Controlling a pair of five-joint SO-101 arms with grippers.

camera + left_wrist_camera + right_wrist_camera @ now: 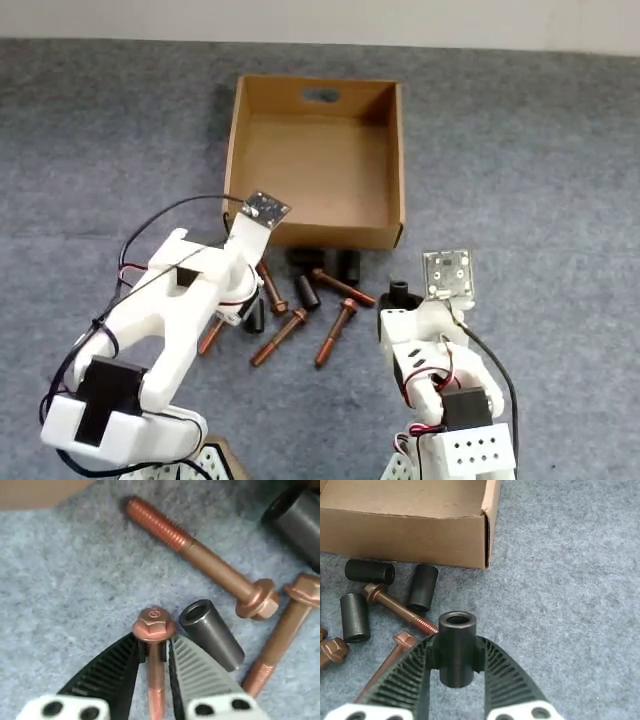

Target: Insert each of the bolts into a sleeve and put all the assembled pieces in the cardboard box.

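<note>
From above, the cardboard box point(315, 175) sits on the grey worktop point(540, 150), with loose bolts point(280, 337) and loose sleeves point(307, 292) just in front of it. The left gripper point(155, 641) is squeezed on one bolt point(154, 625), beside a dark sleeve point(212, 632). The right gripper point(456, 644) holds a black sleeve point(455, 665), hole up.

copper-brown bolts point(336, 333), black sleeves point(357, 617), tan cardboard box point(315, 170), grey table point(550, 150) (finely flecked), white arms point(170, 320)
</note>
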